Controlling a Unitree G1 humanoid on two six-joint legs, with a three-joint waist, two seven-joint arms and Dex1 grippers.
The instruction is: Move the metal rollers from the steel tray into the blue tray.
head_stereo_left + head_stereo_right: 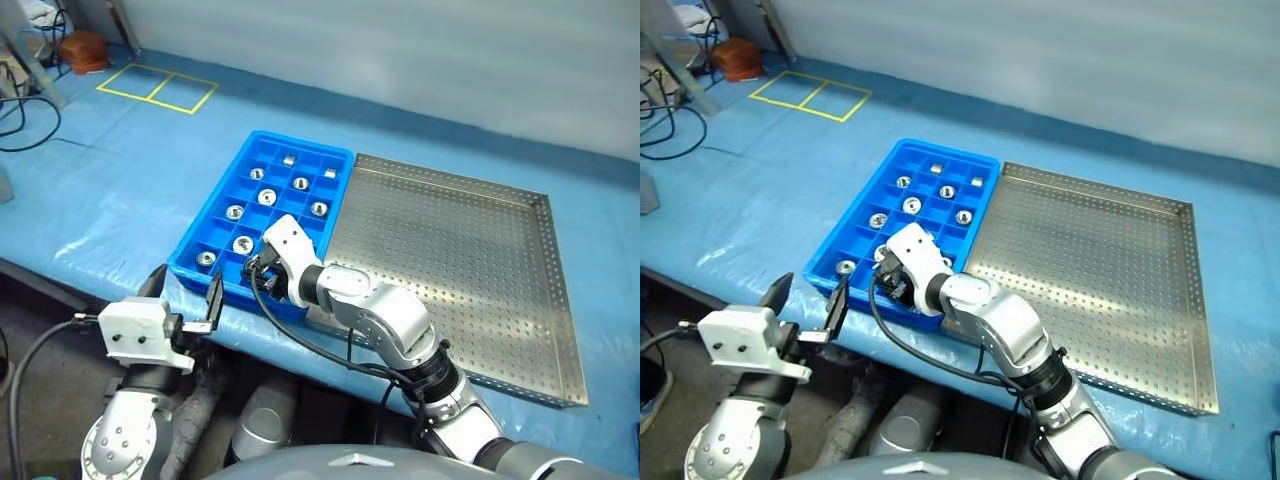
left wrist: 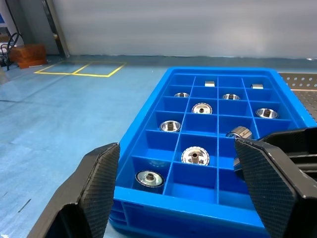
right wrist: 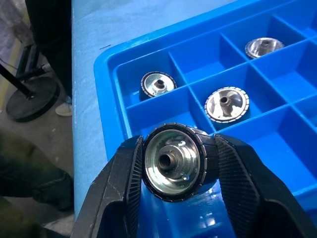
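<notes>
Right wrist view: the right gripper (image 3: 171,171) is clenched on one metal roller (image 3: 174,162), which is pinched between both black fingers with its central hole facing the camera, just above the near end of the blue tray (image 3: 106,99). Left gripper (image 2: 183,191) is seen released, fingers spread wide, level and near the tray's near rim, apart from it. Further rollers (image 1: 267,197) are seen resting singly in separate compartments, from the near row to the far row. Beyond and beside it, the steel tray (image 1: 470,250) is seen touching the blue tray's long side; no rollers are visible on its perforated floor.
</notes>
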